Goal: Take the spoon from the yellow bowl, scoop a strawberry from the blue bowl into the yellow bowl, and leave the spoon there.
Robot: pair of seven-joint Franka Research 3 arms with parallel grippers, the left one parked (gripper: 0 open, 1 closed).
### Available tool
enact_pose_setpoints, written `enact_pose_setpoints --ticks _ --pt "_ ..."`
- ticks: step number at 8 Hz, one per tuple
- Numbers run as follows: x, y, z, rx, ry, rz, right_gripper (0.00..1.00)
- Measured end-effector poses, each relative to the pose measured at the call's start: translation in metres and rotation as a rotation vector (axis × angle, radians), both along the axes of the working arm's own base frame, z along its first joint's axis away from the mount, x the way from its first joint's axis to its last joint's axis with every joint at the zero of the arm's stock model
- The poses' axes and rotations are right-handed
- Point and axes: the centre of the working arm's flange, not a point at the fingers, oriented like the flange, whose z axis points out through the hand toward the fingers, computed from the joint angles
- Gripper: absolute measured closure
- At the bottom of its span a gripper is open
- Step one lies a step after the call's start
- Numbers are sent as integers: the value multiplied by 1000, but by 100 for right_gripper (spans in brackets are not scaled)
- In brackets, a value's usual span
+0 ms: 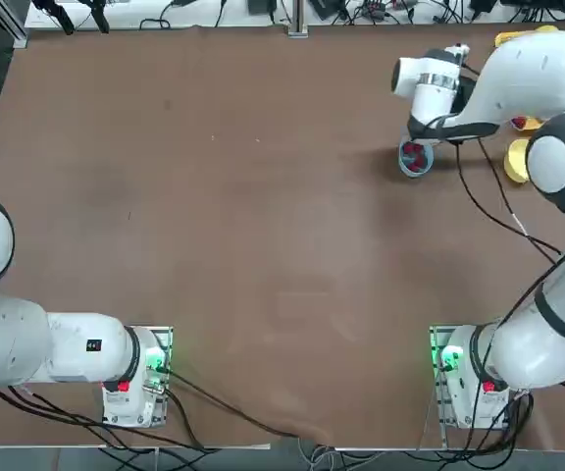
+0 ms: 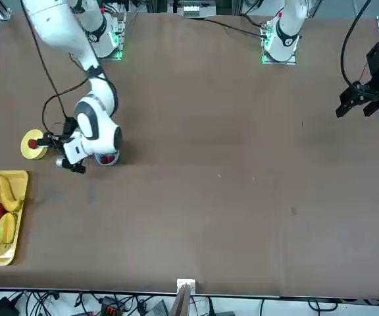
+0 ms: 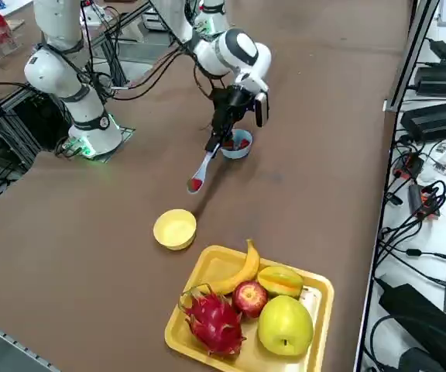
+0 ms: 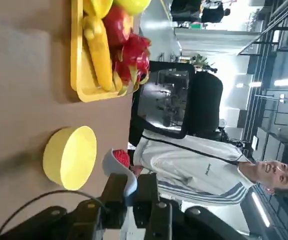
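My right gripper (image 3: 217, 138) is shut on the handle of the pale spoon (image 3: 204, 166) and holds it above the table. A red strawberry (image 3: 196, 184) lies in the spoon's cup. The spoon slants down from the gripper toward the yellow bowl (image 3: 175, 229), and its cup hangs short of that bowl. The blue bowl (image 3: 238, 145), with red fruit inside, stands just behind the gripper. In the wrist view the fingers (image 4: 115, 199) pinch the spoon (image 4: 122, 174) beside the yellow bowl (image 4: 70, 157). From the front, the gripper (image 2: 63, 141) sits between the yellow bowl (image 2: 33, 145) and the blue bowl (image 2: 107, 158).
A yellow rectangular tray (image 3: 316, 288) holding a banana, an apple, a dragon fruit and other fruit sits near the table corner, close to the yellow bowl. A cable hangs from the right arm over the table. A person stands beyond the table edge in the wrist view.
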Motion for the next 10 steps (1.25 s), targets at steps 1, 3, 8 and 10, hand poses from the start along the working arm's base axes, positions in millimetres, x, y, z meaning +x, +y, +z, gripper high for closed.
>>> enact_pose_setpoints --ticks 1,3,8,10 --pt "2 -18 -4 19 35 -4 89" --pt "3 -44 -9 51 118 -11 89" --pt "-15 -53 -69 70 364 22 89" --pt "-14 -59 -76 100 472 51 89"
